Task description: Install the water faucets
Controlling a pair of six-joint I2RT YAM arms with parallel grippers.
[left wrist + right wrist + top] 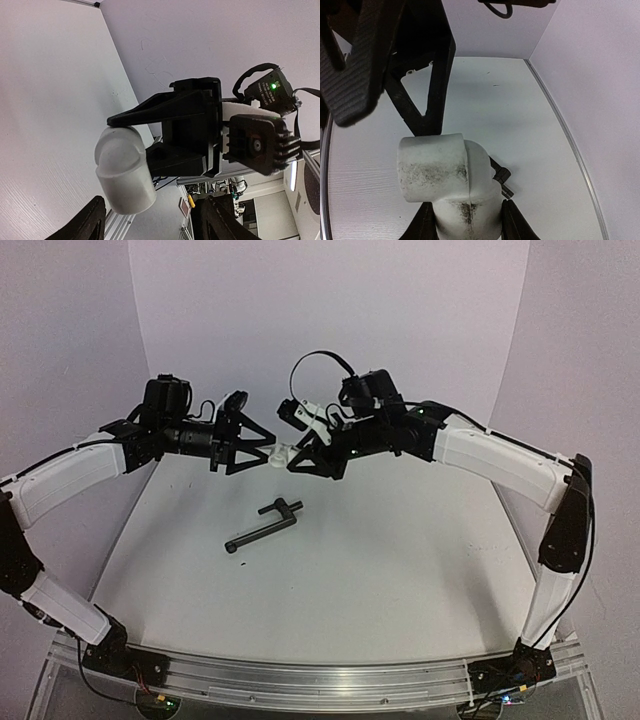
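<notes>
Right end effector point(467, 222), at the bottom edge of the right wrist view, grips the stem of the white plastic fitting point(445, 175) above the worktop point(400, 550). Left end effector point(152, 222) is released, its fingers spread beside the fitting. The black pipe point(262, 528) lies flat at centre of the top view.

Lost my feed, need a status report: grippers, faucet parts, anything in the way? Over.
Right gripper shut on white fitting, held above table. Left gripper open, tips beside the fitting. Black pipe flat on table, untouched. Nothing in the way.
</notes>
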